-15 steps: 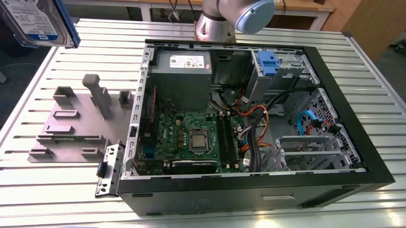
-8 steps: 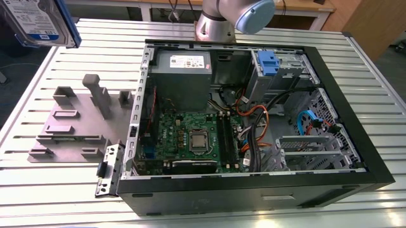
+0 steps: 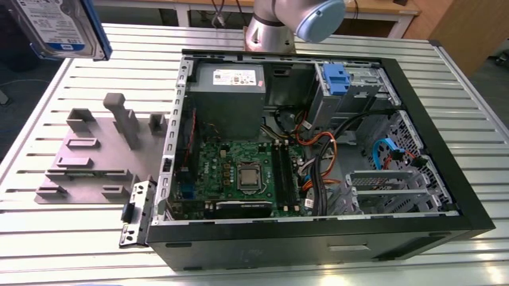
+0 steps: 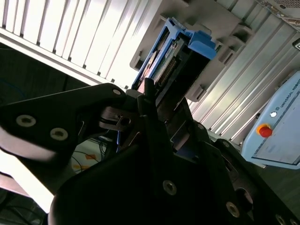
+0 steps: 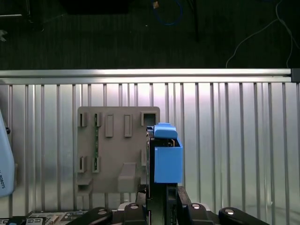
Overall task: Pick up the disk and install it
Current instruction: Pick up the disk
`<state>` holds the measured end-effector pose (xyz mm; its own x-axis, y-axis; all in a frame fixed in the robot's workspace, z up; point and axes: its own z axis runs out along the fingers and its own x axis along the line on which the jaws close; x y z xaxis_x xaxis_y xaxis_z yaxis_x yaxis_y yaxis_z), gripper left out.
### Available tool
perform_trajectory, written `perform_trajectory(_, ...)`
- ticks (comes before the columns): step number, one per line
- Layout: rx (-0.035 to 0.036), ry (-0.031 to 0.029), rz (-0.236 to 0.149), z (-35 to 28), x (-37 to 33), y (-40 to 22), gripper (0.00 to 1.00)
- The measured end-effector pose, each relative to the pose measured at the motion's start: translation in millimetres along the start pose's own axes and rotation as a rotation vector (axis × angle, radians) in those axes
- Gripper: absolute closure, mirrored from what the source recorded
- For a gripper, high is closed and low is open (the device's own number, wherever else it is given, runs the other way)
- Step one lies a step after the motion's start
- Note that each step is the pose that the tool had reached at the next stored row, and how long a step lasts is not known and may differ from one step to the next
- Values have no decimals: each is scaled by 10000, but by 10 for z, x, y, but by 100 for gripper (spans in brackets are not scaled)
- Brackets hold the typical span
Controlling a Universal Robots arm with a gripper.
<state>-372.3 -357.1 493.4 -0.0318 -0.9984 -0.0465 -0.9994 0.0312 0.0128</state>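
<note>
The disk (image 3: 62, 27), a silver drive with a white-and-blue label in a blue carrier, hangs high above the table at the exterior view's far left, clear of the open computer case (image 3: 318, 232). The first wrist view shows the disk (image 5: 167, 157) edge-on, above the grey fixture plate (image 5: 117, 150). My gripper (image 5: 158, 191) is shut on its lower end. In the second wrist view the black fingers (image 4: 149, 96) clamp the disk (image 4: 174, 58) from both sides.
Inside the case are a grey drive cage with a blue clip (image 3: 340, 80), a power supply (image 3: 226, 89) and a motherboard (image 3: 242, 173). The grey fixture plate (image 3: 95, 158) lies beside the case. The arm's base (image 3: 282, 24) stands behind it. A pendant (image 4: 276, 136) rests nearby.
</note>
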Motion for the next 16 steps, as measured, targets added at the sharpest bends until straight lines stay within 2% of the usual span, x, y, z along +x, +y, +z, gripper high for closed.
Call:
perform_trajectory(7, 0, 0, 0, -1, -5, -152, 65)
perform_trajectory(16, -1, 0, -1, -4, -9, -297, 65)
